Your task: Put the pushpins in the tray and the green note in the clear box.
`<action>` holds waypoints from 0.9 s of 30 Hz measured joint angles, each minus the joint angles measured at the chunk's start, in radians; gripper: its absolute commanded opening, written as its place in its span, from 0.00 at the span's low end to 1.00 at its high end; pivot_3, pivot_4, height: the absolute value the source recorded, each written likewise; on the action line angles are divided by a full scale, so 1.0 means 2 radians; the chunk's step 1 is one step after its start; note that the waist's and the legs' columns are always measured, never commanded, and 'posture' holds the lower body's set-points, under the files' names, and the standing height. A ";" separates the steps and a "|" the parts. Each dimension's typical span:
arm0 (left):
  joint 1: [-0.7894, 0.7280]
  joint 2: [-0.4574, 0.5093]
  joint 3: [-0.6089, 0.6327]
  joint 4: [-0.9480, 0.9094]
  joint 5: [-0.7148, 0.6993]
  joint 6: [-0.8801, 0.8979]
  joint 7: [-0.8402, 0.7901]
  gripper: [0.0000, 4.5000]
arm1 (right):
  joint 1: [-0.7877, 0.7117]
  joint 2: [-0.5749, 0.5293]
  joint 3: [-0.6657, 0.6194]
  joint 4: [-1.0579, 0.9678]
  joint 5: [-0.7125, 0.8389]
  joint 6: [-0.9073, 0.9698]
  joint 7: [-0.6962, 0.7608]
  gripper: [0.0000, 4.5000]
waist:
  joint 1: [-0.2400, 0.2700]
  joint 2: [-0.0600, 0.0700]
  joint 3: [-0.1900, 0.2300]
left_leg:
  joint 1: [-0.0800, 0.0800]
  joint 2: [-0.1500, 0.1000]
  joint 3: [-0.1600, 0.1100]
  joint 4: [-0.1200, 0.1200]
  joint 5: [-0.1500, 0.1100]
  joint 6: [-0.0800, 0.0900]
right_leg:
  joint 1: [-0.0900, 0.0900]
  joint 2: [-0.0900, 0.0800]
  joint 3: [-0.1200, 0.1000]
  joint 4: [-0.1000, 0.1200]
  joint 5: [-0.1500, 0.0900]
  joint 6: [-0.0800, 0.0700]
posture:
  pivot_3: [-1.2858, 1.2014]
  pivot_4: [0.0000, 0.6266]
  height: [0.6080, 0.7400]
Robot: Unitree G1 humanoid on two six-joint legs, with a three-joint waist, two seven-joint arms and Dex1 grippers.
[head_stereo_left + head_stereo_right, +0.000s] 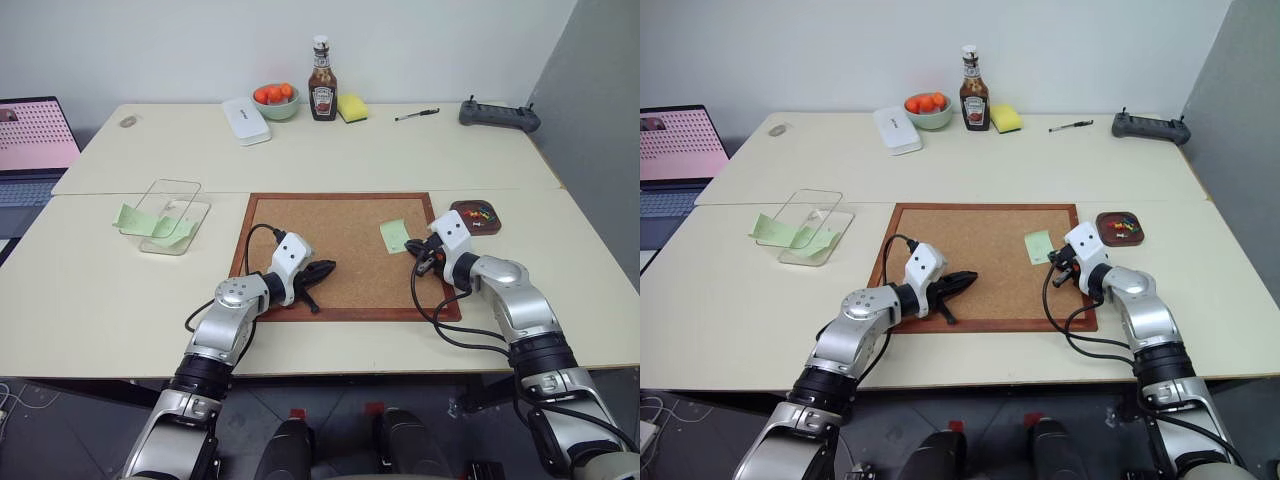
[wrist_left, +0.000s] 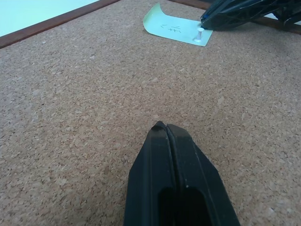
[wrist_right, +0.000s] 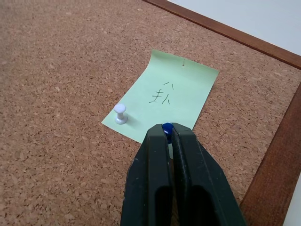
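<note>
**Where things lie on the table**

The corkboard [image 1: 340,252] lies mid-table. On its right part sits the green note [image 3: 164,98], a pushpin [image 3: 120,114] standing on it. The tray [image 1: 476,217] lies just right of the board, the clear box [image 1: 168,215] well to its left.

Probably an office or lab: pale tables [image 1: 330,150], a laptop [image 1: 30,150], a remote controller [image 1: 498,114].
</note>
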 measured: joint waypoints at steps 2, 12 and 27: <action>0.000 0.001 0.000 0.000 0.001 0.002 0.001 0.00 | 0.000 0.007 -0.007 -0.024 0.015 0.000 0.002 0.02 | -0.001 0.000 0.000 | 0.000 0.000 0.000 0.000 0.000 0.000 | 0.000 0.000 0.000 0.000 0.000 0.000 | 0.52 0.24 1.00; 0.000 0.001 -0.002 -0.004 0.007 0.005 0.001 0.00 | -0.002 0.012 -0.007 -0.055 0.027 0.000 0.009 0.02 | 0.000 0.000 0.000 | 0.000 0.000 0.000 0.000 0.000 0.000 | 0.000 0.000 0.000 0.000 0.000 0.000 | 0.52 0.24 1.00; 0.005 0.004 -0.004 -0.009 0.010 0.005 0.001 0.00 | -0.012 -0.073 -0.004 0.043 -0.125 -0.024 -0.135 0.02 | -0.001 0.001 -0.001 | 0.001 0.000 0.001 0.000 0.000 0.000 | 0.000 0.000 0.001 0.000 0.000 0.000 | 0.52 0.24 1.00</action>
